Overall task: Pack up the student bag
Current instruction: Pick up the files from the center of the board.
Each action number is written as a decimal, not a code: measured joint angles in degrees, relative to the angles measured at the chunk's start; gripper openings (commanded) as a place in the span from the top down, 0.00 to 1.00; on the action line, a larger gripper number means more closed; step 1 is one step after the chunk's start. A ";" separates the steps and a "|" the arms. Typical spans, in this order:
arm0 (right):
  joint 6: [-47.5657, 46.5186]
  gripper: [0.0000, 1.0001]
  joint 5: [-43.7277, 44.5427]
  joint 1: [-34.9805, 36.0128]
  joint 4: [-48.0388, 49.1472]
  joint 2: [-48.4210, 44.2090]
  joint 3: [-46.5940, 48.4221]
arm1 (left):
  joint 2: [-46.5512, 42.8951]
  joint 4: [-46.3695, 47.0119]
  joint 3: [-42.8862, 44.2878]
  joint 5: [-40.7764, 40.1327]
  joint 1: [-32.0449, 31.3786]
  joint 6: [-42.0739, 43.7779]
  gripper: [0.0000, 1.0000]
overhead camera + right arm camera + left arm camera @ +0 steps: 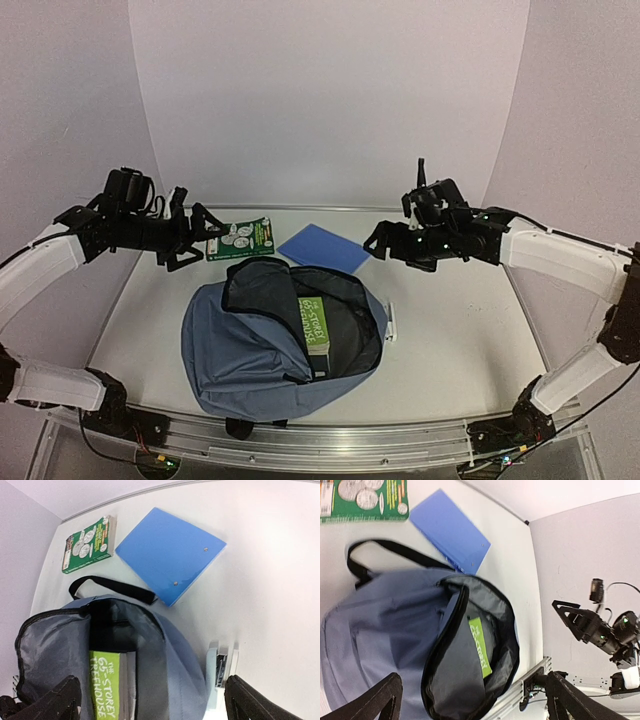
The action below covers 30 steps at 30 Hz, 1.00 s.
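The student bag [240, 350] lies in the middle of the table, slate-blue, with its main compartment unzipped and its black lining showing. A book with a lime-green spine [314, 322] stands inside the opening and reads "65-Storey Treehouse" in the right wrist view [105, 687]. My left gripper [200, 240] hovers open above the table, left of the bag's top. My right gripper [383, 240] hovers open on the right, above the bag's far side. Nothing is between either pair of fingers. In the left wrist view the bag [380, 630] takes up the lower left and middle, with the book [480, 647] in it.
A green paperback [240, 238] and a flat blue notebook [325, 248] lie behind the bag. A small pale stapler-like thing [392, 325] rests against the bag's right side. The bag's black top strap [112, 587] loops toward the notebook. A metal rail [330, 440] runs along the near edge.
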 measured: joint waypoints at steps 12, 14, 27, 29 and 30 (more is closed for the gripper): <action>-6.96 0.29 -11.52 -13.82 10.10 19.22 5.74 | 22.02 8.40 6.08 2.33 6.85 3.53 0.15; -8.06 0.32 -13.52 -15.00 11.61 23.59 9.21 | 26.50 9.42 8.40 3.28 7.49 4.02 0.19; -15.91 0.33 -20.74 -20.73 14.68 44.92 25.33 | 45.97 21.90 14.38 12.67 7.30 0.55 0.40; -17.21 0.33 -22.09 -20.92 14.56 46.50 26.83 | 47.97 22.62 15.06 13.47 6.75 -0.05 0.40; -17.55 0.33 -22.46 -20.90 14.58 46.89 27.34 | 48.93 23.04 15.66 13.83 6.41 -0.30 0.40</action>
